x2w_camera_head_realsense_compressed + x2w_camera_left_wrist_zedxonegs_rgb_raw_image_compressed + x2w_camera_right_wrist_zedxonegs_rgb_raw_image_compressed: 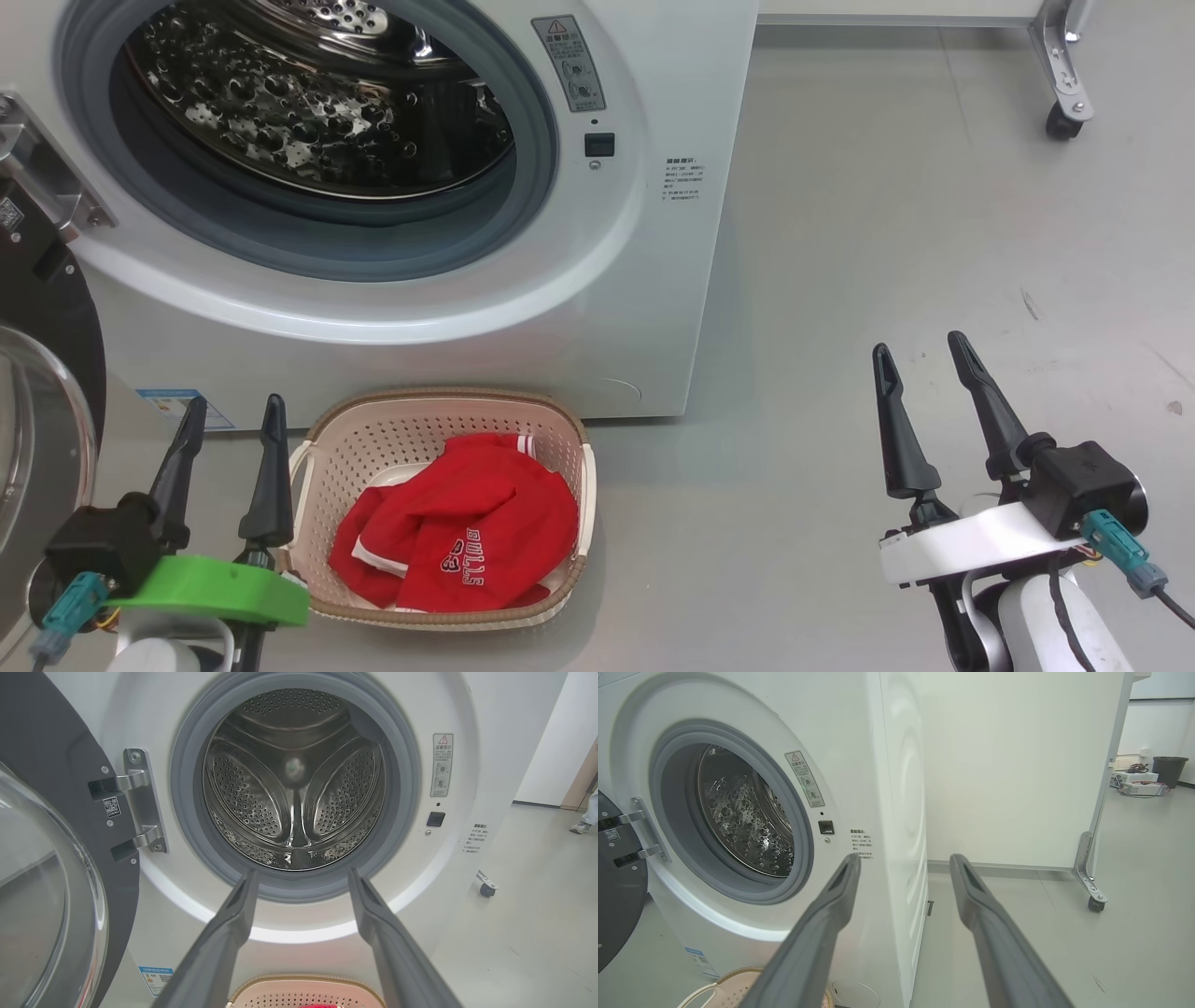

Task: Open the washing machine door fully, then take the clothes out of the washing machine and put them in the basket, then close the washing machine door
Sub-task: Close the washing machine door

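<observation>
Operator: Left gripper (235, 403): spread wide, empty, raised in front of the machine, higher than the basket (446, 399). Right gripper (919, 345): spread wide, empty, over bare floor (887, 187), well right of the washing machine (653, 280).

Spotter: Clothes?

Operator: Clothes (467, 527): red, white trim, heaped in the basket, which sits on the floor against the machine's front. Drum (317, 121): I see bare steel, no fabric.

Spotter: So closing the door is the step in hand.

Operator: I judge so. Washing machine door (47, 317): wide open on its hinge (140, 800), at my left. I would use the left gripper, push on the black rim far from the hinge, sweep in one arc, keep clear of the grey seal (537, 187), and press until the latch socket (598, 145) catches. It is worth checking that the glass bowl (37, 439) passes above the basket rim.

Spotter: Writing?

Operator: "BULLS" in white on the top garment. Warning label (569, 63): triangle symbol, print too small to read. QR sticker (111, 807) on the door. Blue sticker (173, 403) and small text block (683, 179): unreadable.
</observation>
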Controlling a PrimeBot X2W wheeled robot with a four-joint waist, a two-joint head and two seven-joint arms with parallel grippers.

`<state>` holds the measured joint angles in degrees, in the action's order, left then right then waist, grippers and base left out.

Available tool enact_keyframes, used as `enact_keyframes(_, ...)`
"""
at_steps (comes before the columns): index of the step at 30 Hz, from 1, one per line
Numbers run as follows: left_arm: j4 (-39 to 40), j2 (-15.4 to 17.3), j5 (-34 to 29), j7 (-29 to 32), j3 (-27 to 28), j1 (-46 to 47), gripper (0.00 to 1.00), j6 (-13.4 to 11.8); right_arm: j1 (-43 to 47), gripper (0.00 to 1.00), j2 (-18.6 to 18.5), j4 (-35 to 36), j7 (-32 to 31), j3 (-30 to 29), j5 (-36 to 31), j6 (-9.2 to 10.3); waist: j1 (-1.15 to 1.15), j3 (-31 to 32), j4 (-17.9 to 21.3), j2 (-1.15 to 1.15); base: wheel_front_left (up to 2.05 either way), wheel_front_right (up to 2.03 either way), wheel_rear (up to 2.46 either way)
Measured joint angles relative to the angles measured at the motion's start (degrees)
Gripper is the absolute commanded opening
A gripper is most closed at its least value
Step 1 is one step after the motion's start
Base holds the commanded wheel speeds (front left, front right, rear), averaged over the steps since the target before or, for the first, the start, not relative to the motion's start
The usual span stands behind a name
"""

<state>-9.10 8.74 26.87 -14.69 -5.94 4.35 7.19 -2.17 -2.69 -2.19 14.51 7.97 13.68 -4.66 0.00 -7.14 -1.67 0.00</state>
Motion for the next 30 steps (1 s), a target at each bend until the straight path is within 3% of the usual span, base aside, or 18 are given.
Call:
enact_keyframes(16,0.34,-0.76,-0.4,0.0,0.4,-0.35,1.0,0.0,0.0,1.0,0.01,0.0,0.0,-0.02,-0.01,-0.26,0.0,-0.25,-0.11,0.0,-0.12,0.12,0.0)
enact_keyframes(30,0.36,-0.8,-0.41,0.0,0.3,-0.84,1.0,0.0,0.0,1.0,0.05,0.0,0.0,-0.1,0.0,-0.32,0.0,-0.31,-0.32,0.0,-0.68,0.68,0.0)
